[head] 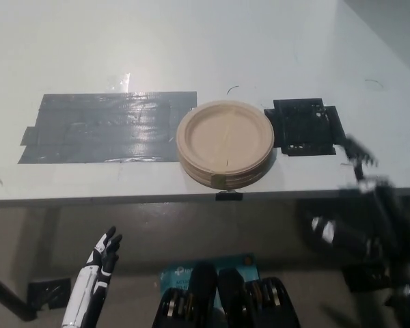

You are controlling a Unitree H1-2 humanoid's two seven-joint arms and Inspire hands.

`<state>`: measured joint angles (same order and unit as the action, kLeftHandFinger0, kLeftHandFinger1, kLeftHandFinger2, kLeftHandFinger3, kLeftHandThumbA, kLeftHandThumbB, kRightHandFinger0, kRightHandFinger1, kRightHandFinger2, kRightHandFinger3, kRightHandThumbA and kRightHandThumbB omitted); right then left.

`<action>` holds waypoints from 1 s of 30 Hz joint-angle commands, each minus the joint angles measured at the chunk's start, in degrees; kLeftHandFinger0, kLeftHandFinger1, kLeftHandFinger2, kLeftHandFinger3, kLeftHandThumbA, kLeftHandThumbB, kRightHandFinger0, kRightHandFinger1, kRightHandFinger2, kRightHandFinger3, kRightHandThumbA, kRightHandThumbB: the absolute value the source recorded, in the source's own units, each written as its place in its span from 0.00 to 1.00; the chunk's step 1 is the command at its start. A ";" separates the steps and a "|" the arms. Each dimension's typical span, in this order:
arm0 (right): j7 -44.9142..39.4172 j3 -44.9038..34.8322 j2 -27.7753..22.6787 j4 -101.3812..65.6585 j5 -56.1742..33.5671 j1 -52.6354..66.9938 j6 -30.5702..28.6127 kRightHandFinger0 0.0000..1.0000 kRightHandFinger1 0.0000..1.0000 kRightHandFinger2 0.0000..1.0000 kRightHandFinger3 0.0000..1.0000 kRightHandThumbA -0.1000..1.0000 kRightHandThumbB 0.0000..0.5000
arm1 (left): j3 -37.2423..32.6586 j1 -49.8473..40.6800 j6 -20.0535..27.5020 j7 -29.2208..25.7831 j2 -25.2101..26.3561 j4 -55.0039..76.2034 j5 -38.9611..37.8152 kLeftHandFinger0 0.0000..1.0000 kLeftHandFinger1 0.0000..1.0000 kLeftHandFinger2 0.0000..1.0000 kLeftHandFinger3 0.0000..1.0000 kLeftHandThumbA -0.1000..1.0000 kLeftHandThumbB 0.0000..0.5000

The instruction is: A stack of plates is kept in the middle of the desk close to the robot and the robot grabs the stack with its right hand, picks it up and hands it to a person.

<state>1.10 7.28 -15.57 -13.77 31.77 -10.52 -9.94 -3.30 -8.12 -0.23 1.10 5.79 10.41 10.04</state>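
Looks like a lab or test room, not a home. I stand at a plain white desk (191, 41) with a bare top. Grey tape (102, 128) covers a wide patch of it and black tape (304, 126) a smaller square, like marked positions. Thin metal legs (3, 290) below, dull hard floor (157, 239). Nothing domestic or decorative in view.

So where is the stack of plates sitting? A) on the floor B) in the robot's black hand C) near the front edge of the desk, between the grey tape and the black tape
C: the stack of plates rests on the desk between the grey tape and black tape, with the right hand apart from it.
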 commanded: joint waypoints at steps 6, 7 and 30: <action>-6.19 5.57 -5.30 10.89 8.48 -12.99 1.77 1.00 1.00 1.00 1.00 0.94 0.94 | 0.03 0.67 2.31 -0.61 -0.03 1.06 0.80 1.00 1.00 1.00 1.00 1.00 0.00; -6.35 5.95 -5.39 11.58 8.81 -13.60 1.92 1.00 1.00 1.00 1.00 0.95 0.95 | 0.07 0.75 2.24 -0.57 -0.01 1.09 0.75 1.00 1.00 1.00 1.00 1.00 0.00; -5.49 15.48 -4.23 24.52 15.68 -24.70 0.66 1.00 1.00 1.00 1.00 0.92 1.00 | -0.21 0.85 1.78 0.27 0.33 1.59 0.45 1.00 1.00 1.00 1.00 1.00 0.00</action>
<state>-6.65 22.54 -20.33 10.71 44.98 -31.72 -8.43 -3.41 -7.40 -0.20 1.25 5.84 10.40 10.56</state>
